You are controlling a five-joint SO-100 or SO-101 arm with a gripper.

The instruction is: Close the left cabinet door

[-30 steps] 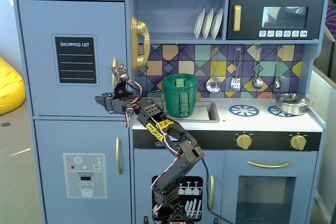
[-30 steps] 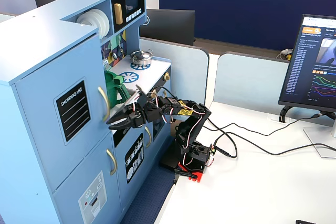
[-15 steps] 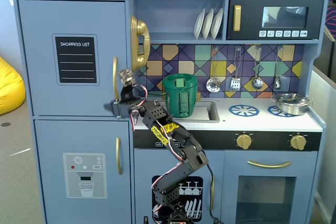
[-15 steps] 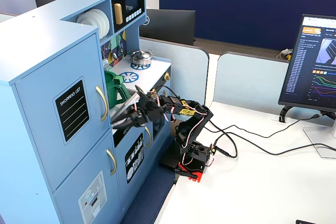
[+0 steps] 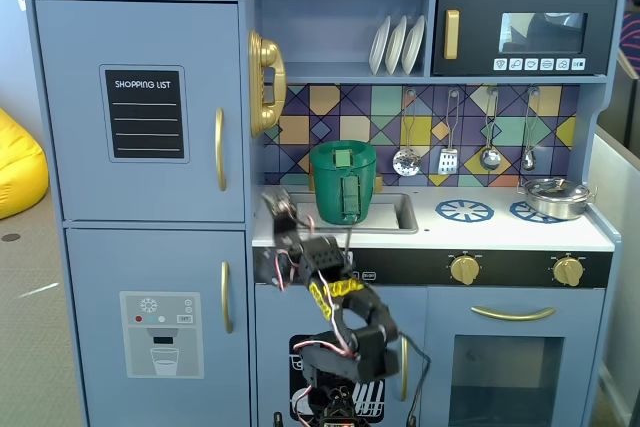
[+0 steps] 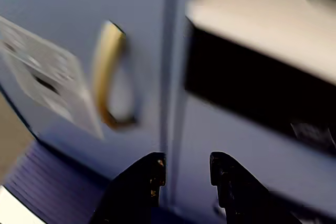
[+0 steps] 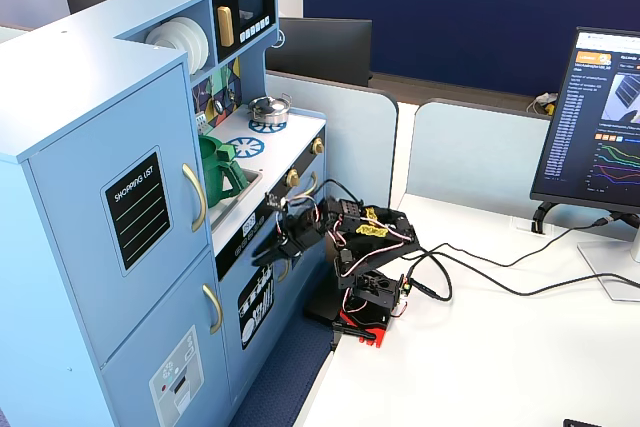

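Observation:
The left cabinet door (image 5: 140, 97) is light blue with a black "SHOPPING LIST" panel and a curved gold handle (image 5: 219, 149). It sits flush with the cabinet front in both fixed views (image 7: 120, 217). My gripper (image 5: 279, 205) hangs in front of the counter's front edge, to the right of and below that door, not touching it. It also shows in a fixed view (image 7: 265, 250). In the wrist view my gripper (image 6: 187, 163) is open and empty. It faces the lower blue door with the dispenser graphic (image 6: 37, 72) and its gold handle (image 6: 107, 72).
The lower door with the water-dispenser graphic (image 5: 160, 332) is below the task door. A green container (image 5: 343, 182) stands in the sink and a gold phone (image 5: 266, 82) hangs beside the door. The arm base (image 7: 365, 302), cables and a monitor (image 7: 600, 127) are on the white table (image 7: 480, 367).

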